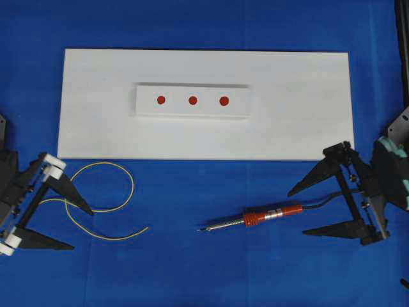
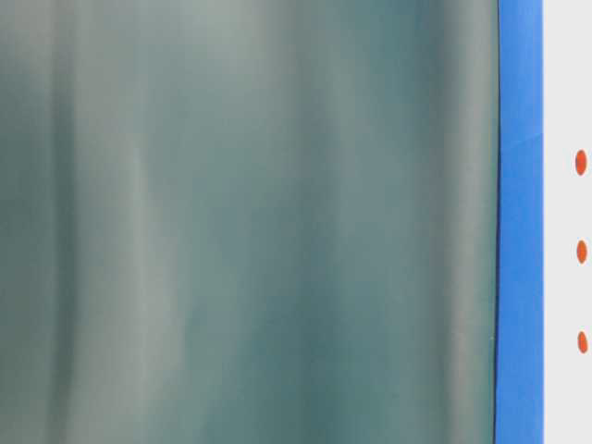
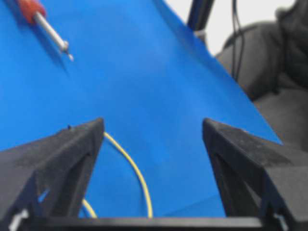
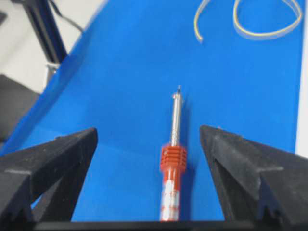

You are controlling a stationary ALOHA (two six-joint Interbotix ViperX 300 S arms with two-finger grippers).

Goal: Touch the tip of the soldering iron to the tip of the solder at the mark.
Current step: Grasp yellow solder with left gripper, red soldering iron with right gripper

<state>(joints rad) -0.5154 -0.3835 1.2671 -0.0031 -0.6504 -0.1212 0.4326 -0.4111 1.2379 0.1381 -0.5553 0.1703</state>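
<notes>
Lying apart: soldering iron (image 1: 255, 219), solder (image 1: 102, 201).

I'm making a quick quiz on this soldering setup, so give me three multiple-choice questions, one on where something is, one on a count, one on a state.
1. Where does the soldering iron lie?
A. on the blue surface below the white board
B. on the raised white strip
C. in the right gripper

2. How many red dots mark the raised white strip?
A. two
B. three
C. five

3. In what state is the left gripper?
A. shut on the solder
B. shut, empty
C. open

Answers: 1 A, it rests on the blue surface in front of the white board. 2 B, three dots in a row. 3 C, its fingers stand wide apart, the solder lying loose.
</notes>
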